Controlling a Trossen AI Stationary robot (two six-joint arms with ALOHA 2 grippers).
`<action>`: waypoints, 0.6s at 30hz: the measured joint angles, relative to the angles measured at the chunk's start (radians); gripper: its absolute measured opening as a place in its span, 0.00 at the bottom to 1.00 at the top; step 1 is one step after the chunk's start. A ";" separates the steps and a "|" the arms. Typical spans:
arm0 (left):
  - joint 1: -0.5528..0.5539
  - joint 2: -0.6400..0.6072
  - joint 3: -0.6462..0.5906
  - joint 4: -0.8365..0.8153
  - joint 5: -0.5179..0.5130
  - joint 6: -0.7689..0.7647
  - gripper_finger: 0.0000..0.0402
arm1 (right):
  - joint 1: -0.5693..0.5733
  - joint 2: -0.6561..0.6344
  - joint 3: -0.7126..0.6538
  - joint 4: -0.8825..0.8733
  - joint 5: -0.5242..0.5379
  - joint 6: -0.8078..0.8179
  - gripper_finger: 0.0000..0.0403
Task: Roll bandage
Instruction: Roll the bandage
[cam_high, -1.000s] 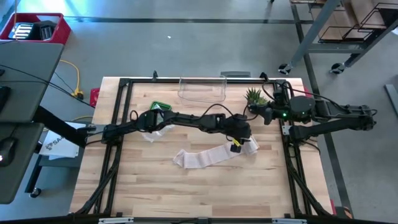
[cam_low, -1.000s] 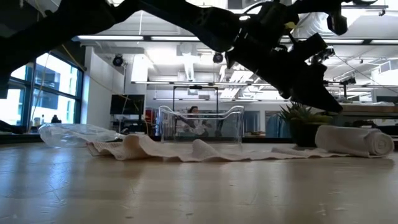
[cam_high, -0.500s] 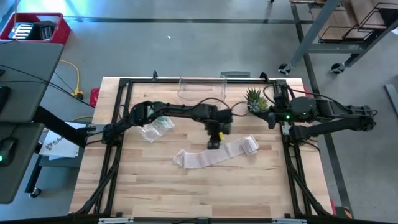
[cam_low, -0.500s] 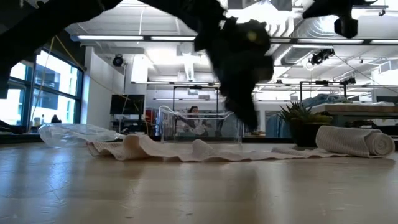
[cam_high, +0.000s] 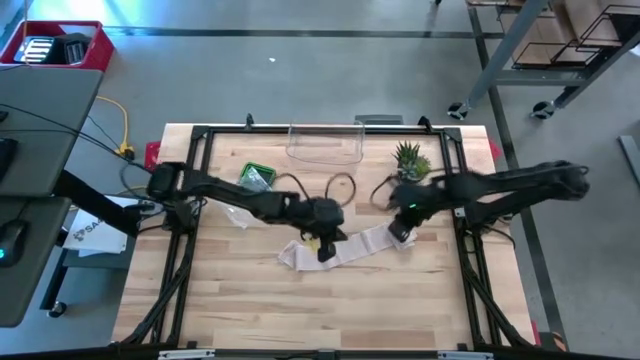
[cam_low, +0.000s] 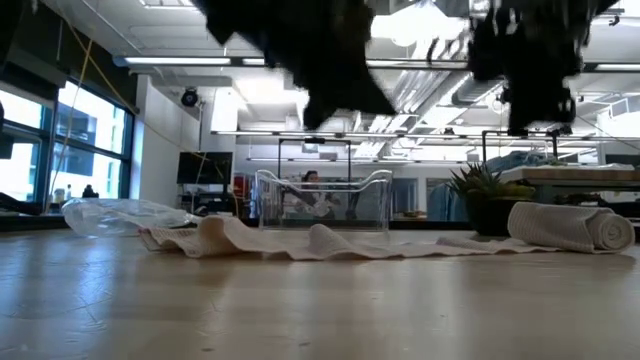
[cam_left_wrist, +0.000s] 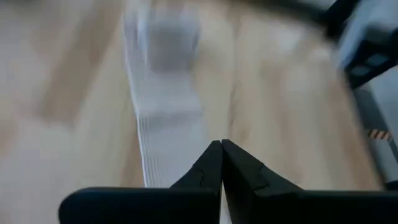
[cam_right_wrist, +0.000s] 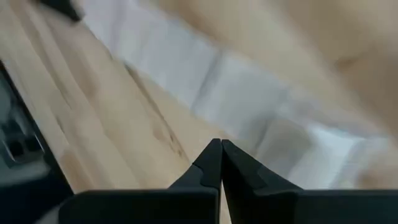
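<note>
Bandage (cam_high: 345, 246) — pale ribbed strip, unrolled flat, one end rolled

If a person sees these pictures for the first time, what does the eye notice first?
First, the long white bandage lying across the middle of the wooden table, rolled only at its right end. Both dark arms hang just above it: the left pincer shut over the flat part, the right pincer shut beside the roll.
</note>
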 joint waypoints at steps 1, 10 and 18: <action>-0.008 0.029 -0.002 0.008 0.002 -0.017 0.00 | 0.000 0.039 -0.024 0.041 -0.037 -0.001 0.00; -0.061 0.191 0.067 0.071 -0.039 -0.145 0.00 | 0.001 0.156 -0.129 0.176 -0.073 0.052 0.00; -0.052 0.229 0.071 0.035 -0.044 -0.171 0.00 | 0.005 0.205 -0.134 0.224 -0.008 0.132 0.00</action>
